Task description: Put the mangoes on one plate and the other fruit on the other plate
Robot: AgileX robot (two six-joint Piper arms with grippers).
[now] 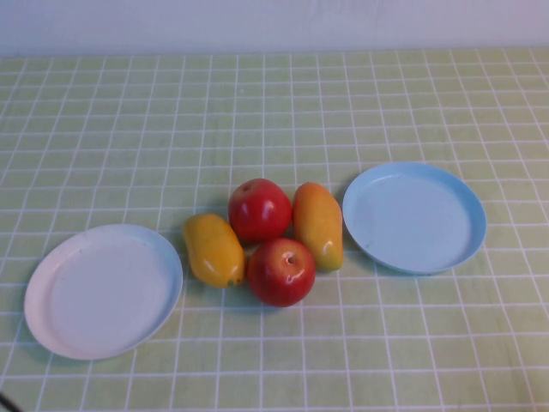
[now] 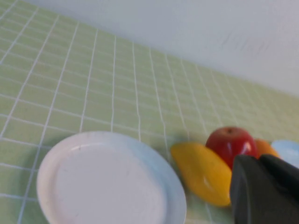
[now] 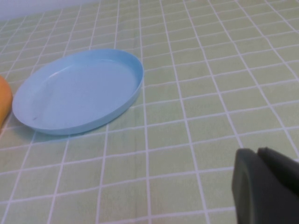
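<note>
- The white plate (image 1: pixel 103 292) sits near the front left corner of the surface (image 1: pixel 274 103). Nothing is in it.
- The blue plate (image 1: pixel 414 217) sits toward the right edge of the surface, a bit farther back than the white one. Nothing is in it either.
- All the fruit lies in a bunch on the surface between the two plates.
- One mango (image 1: pixel 214 249) lies just beside the white plate. The other mango (image 1: pixel 318 225) lies just beside the blue plate.
- The two apples sit between the mangoes. The back apple (image 1: pixel 259 209) and the front apple (image 1: pixel 281 271) touch each other, and each mango seems to touch them.
- The left hand (image 2: pixel 266 191) shows only in its own wrist view. It is above the surface on the front side of the fruit, close to the white plate. It is closed tight and holds nothing.
- The right hand (image 3: pixel 264 186) shows only in its own wrist view. It is above bare surface, well apart from the blue plate. It is closed tight and holds nothing.
</note>
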